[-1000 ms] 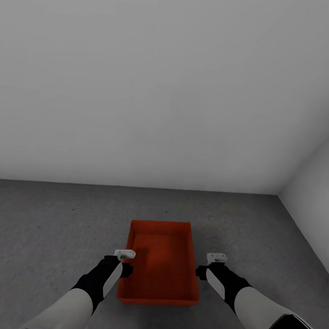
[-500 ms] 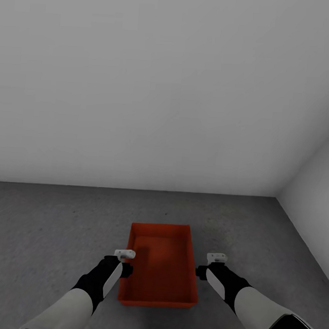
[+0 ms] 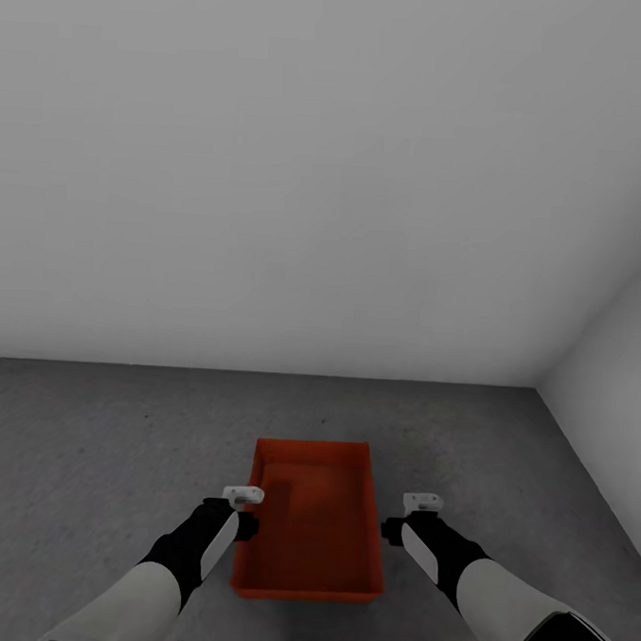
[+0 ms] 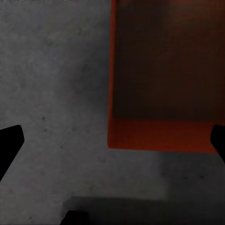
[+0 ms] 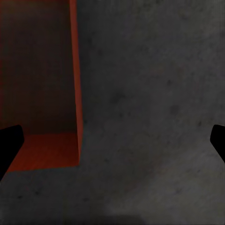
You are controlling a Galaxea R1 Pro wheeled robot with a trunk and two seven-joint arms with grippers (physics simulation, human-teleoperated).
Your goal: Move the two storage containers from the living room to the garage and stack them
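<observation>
Pale grey walls meet the dark grey speckled concrete floor (image 3: 94, 458); my red-orange open-top plastic bin (image 3: 313, 519) sits lower centre. Left gripper (image 4: 112, 136) and right gripper (image 5: 112, 138) flank it, both spread wide, empty. Wrist views reveal fingertips, cropped at the frame edges.

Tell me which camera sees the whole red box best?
The head view: the red box shows whole there, all four walls and its inside, sitting on the grey floor between the two arms. The left wrist view catches one corner; the right wrist view catches another corner.
</observation>
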